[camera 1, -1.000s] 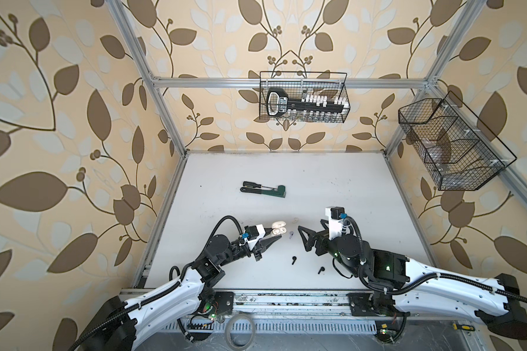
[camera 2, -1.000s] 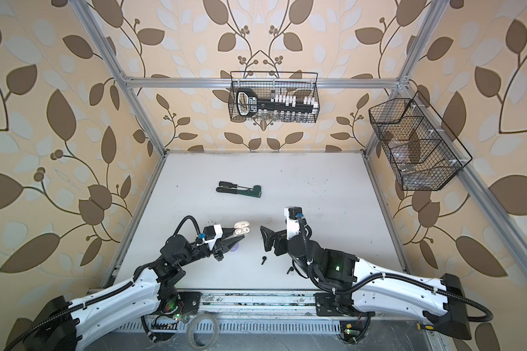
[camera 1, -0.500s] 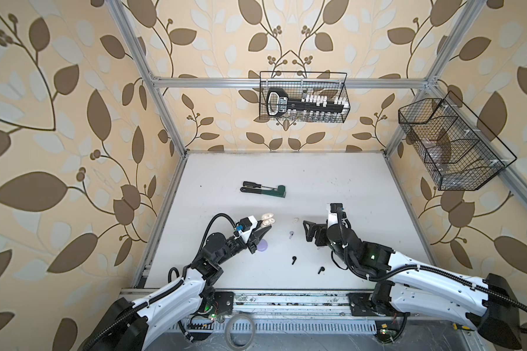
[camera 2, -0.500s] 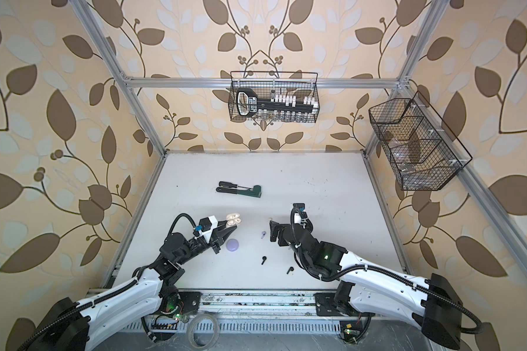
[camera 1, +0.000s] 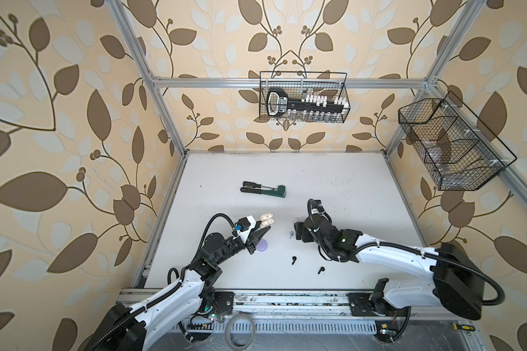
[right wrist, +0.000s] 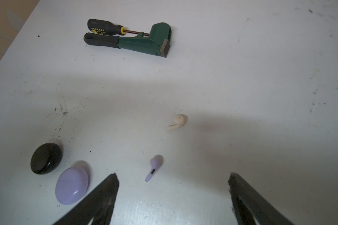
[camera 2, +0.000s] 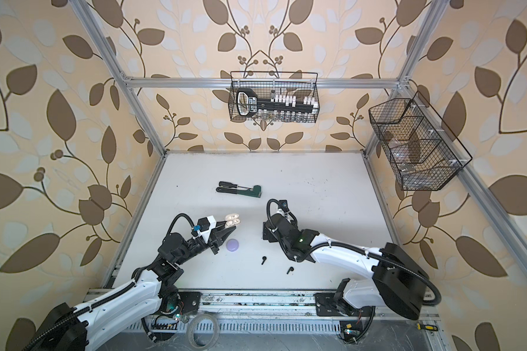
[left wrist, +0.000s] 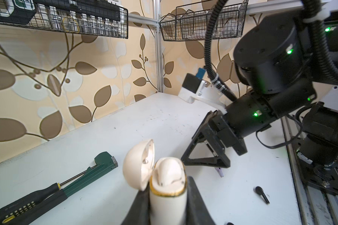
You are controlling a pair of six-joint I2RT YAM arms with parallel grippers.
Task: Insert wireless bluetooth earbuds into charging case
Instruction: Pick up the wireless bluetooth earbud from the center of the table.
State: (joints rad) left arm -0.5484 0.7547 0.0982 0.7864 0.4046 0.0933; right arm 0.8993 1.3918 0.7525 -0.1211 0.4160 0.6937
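My left gripper (left wrist: pixel 167 194) is shut on a cream-white charging case (left wrist: pixel 168 202), held upright above the table with its lid (left wrist: pixel 139 165) swung open. One white earbud (left wrist: pixel 168 171) sits inside it. In both top views the case (camera 1: pixel 267 219) (camera 2: pixel 232 219) shows at the gripper's tip. My right gripper (right wrist: pixel 173 181) is open and low over the table. A lilac earbud (right wrist: pixel 153 169) lies just beyond its fingertips, nearer one of them. A white earbud (right wrist: pixel 178 121) lies farther out. Two black earbuds (camera 1: pixel 293 260) (camera 1: pixel 320 270) lie nearer the front edge.
A closed lilac case (right wrist: pixel 71 185) and a closed black case (right wrist: pixel 46 158) lie side by side under my left arm. A green wrench with a black screwdriver (camera 1: pixel 263 190) lies toward the back. Wire baskets (camera 1: pixel 303 97) (camera 1: pixel 451 146) hang on the back and right walls.
My right gripper has come down and leftward to the lilac earbud, its jaws narrowing a little. My left gripper has carried the open case slightly back and left.
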